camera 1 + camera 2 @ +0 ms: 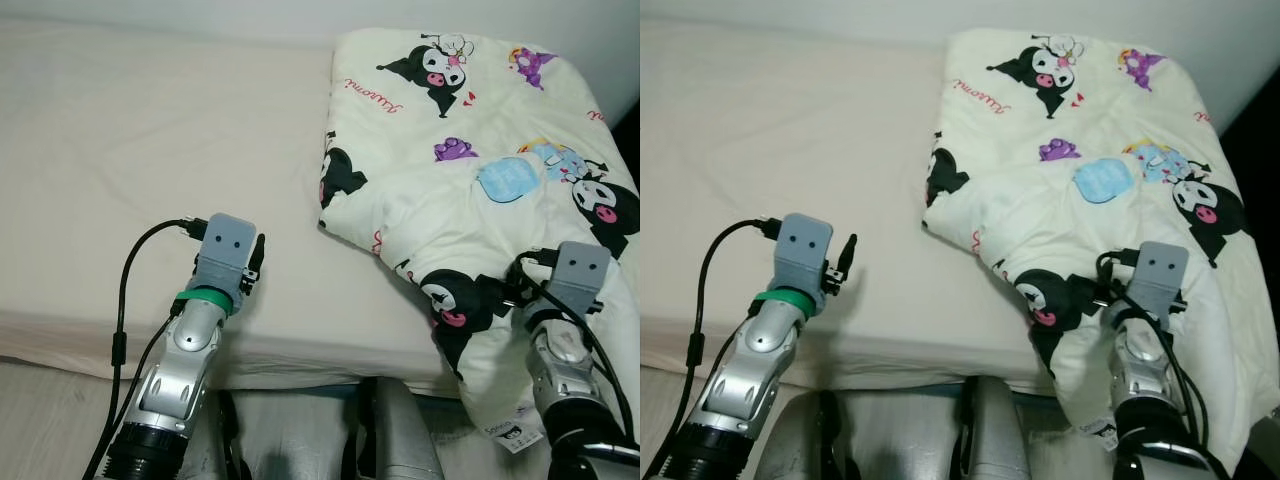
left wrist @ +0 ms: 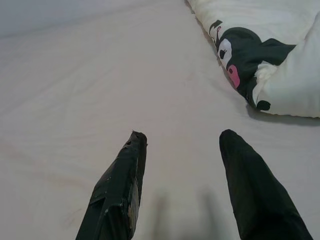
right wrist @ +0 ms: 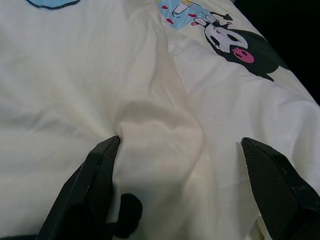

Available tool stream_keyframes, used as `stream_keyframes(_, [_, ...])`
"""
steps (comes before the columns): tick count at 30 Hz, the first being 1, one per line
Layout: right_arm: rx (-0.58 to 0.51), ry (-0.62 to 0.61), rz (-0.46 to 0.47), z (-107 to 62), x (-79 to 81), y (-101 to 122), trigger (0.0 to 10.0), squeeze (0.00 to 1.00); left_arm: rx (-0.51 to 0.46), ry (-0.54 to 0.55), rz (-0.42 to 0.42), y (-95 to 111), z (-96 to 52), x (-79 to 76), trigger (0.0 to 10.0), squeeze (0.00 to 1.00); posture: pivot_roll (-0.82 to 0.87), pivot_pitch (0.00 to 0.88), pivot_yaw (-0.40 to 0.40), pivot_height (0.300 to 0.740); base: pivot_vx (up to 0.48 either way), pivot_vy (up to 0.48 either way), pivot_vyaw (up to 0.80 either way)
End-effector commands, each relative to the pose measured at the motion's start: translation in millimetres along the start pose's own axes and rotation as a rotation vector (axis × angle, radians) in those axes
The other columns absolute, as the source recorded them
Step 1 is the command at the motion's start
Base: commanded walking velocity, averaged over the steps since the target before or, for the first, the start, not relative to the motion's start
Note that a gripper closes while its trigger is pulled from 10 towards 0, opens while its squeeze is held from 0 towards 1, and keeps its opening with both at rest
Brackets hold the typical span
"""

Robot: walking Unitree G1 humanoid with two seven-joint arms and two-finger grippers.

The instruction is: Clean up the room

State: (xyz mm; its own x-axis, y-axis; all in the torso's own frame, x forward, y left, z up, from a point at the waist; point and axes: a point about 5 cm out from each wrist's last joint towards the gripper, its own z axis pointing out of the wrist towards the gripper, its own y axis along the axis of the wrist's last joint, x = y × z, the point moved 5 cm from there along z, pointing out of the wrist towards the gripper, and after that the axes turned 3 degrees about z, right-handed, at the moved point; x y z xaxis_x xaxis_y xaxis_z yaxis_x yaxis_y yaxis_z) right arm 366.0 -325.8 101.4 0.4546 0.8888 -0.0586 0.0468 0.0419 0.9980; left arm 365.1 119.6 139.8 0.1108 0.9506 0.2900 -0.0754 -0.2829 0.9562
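A cream quilt printed with black cartoon figures lies bunched on the right half of the bed, one part hanging over the front edge. My right gripper is open over a raised fold of the quilt, its fingers resting on the cloth on either side. The right wrist sits low at the quilt's front part. My left gripper is open well above the bare sheet, with the quilt's folded edge ahead of it and apart from it. The left wrist is near the bed's front edge.
The bed's cream sheet spreads bare across the left and middle. The mattress front edge runs just ahead of my body. A dark gap lies beyond the quilt at the right. Black cables loop off the left arm.
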Motion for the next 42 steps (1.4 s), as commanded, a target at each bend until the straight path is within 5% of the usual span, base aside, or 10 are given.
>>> stream_keyframes(1, [0.047, 0.008, 0.007, -4.4, -7.1, -13.8, 10.0, 0.74, 0.018, -0.010, 0.009, -4.6, -2.7, -2.3, 10.0, 0.00, -0.03, 0.169, 0.046, 0.586, 0.000, 0.000, 0.00])
stream_keyframes(5, [0.077, 0.039, 0.029, -5.7, -0.5, -20.2, 10.0, 0.74, 0.018, -0.013, 0.010, -4.3, -2.7, -2.6, 10.0, 0.00, -0.02, 0.172, 0.049, 0.586, 0.000, 0.000, 0.00])
stream_keyframes(6, [0.186, 0.121, 0.110, -10.2, 22.1, -38.9, 6.8, 0.00, 0.020, -0.021, 0.015, -3.7, -3.6, -2.8, 10.0, 0.00, -0.01, 0.188, 0.060, 0.586, 0.000, 0.000, 0.00])
stream_keyframes(11, [0.230, 0.144, 0.144, -12.2, 29.5, -45.6, 5.5, 0.00, 0.021, -0.023, 0.017, -3.8, -4.4, -2.8, 10.0, 0.00, -0.01, 0.190, 0.061, 0.586, 0.000, 0.000, 0.00])
stream_keyframes(13, [0.281, 0.157, 0.181, -13.3, 34.2, -51.6, 0.0, 0.00, 0.025, -0.027, 0.021, -4.6, -6.5, -2.5, 10.0, 0.00, -0.01, 0.195, 0.064, 0.586, 0.000, 0.000, 0.00])
stream_keyframes(21, [0.232, 0.200, 0.185, -8.6, 37.0, -39.0, 0.0, 0.00, 0.028, -0.030, 0.024, -4.3, -6.5, -2.9, 10.0, 0.00, -0.02, 0.194, 0.067, 0.586, 0.000, 0.000, 0.00])
stream_keyframes(28, [0.131, 0.499, 0.236, -18.1, 78.7, -16.2, 0.0, 0.00, 0.025, -0.042, 0.021, -1.3, -4.7, -6.9, 10.0, 0.00, -0.02, 0.192, 0.070, 0.586, 0.000, 0.000, 0.00])
stream_keyframes(36, [0.097, 1.117, 0.181, -96.1, 152.5, -6.4, 0.0, 0.00, 0.008, -0.052, 0.016, 5.5, -2.1, -6.6, 10.0, 0.00, -0.03, 0.190, 0.070, 0.586, 0.000, 0.000, 0.00])
stream_keyframes(37, [0.121, 1.225, 0.154, -116.5, 162.1, -10.2, 10.0, 0.00, 0.005, -0.054, 0.014, 6.9, -1.3, -7.4, 10.0, 0.00, -0.04, 0.190, 0.068, 0.586, 0.000, 0.000, 0.00])
stream_keyframes(42, [0.202, 1.501, 0.070, -171.1, 178.2, -24.9, 10.0, 0.00, -0.003, -0.062, 0.008, 9.6, 0.7, -10.6, 10.0, 0.00, -0.05, 0.188, 0.066, 0.586, 0.000, 0.000, 0.00])
